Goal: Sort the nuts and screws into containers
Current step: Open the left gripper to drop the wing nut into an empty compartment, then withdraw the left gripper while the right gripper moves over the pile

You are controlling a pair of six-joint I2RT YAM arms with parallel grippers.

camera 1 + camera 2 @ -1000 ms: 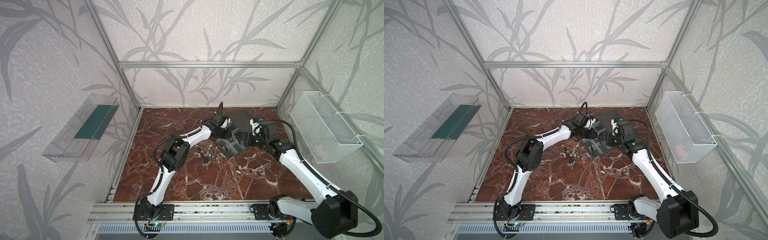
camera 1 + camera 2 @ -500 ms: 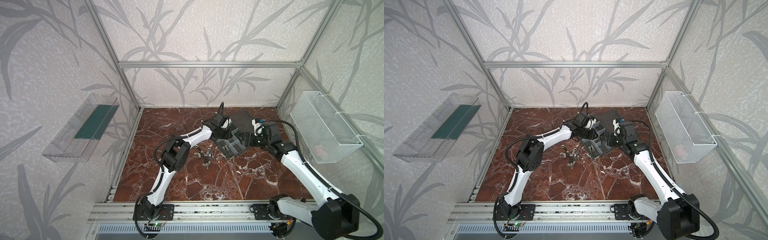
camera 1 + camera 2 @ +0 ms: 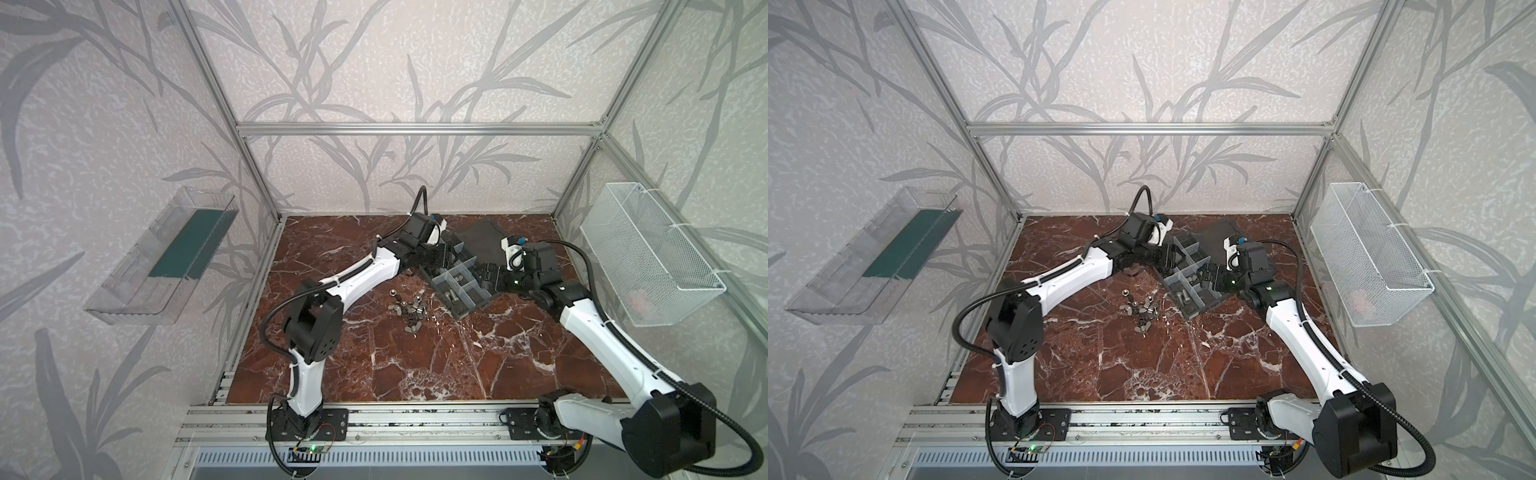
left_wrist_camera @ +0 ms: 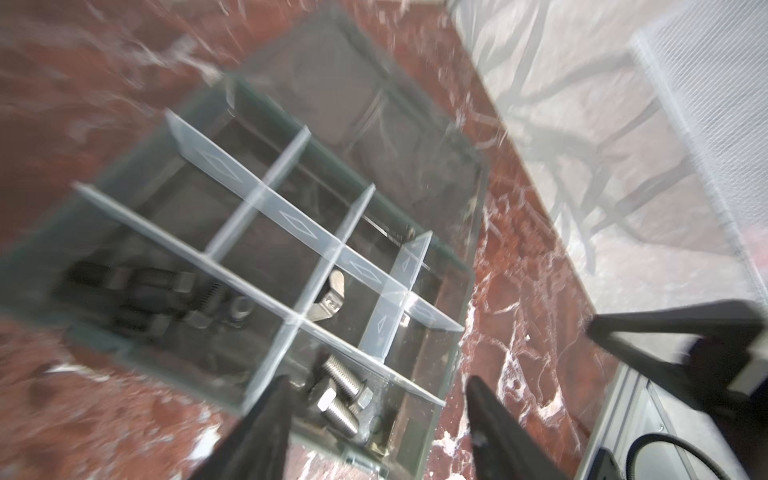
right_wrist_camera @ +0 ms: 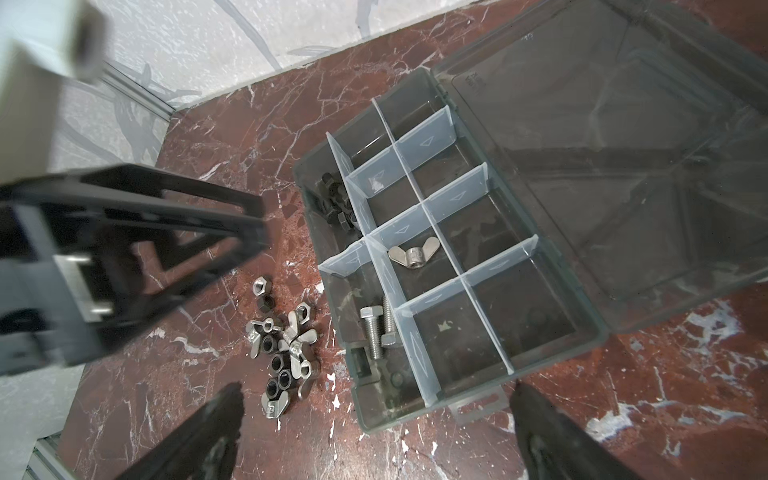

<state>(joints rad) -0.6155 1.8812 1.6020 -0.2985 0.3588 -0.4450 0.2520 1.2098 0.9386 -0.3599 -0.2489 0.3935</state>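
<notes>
— From overhead, where do the tools sit?

— The left gripper (image 3: 449, 261) is at ten o'clock of the organizer box (image 3: 459, 309), and the right gripper (image 3: 487, 277) is at its three o'clock edge. In both top views the loose nuts (image 3: 1140, 311) lie on the marble table (image 3: 415, 365) at eight o'clock from the box, apart from both grippers.

— And the left wrist camera?

— It's blurry. The left gripper's fingers (image 4: 270, 415) are spread with nothing between them. Two silver screws (image 4: 340, 395) lie in an end compartment just past the tips. A wing nut (image 4: 330, 301) sits one compartment further on, and dark bolts (image 4: 137, 291) lie in another.

— Right wrist?

— The right gripper's fingers (image 5: 216, 419) are spread wide and empty. One is near the nut pile, the other by the box's end wall. The screws and the wing nut lie in their compartments beyond the tips.
</notes>
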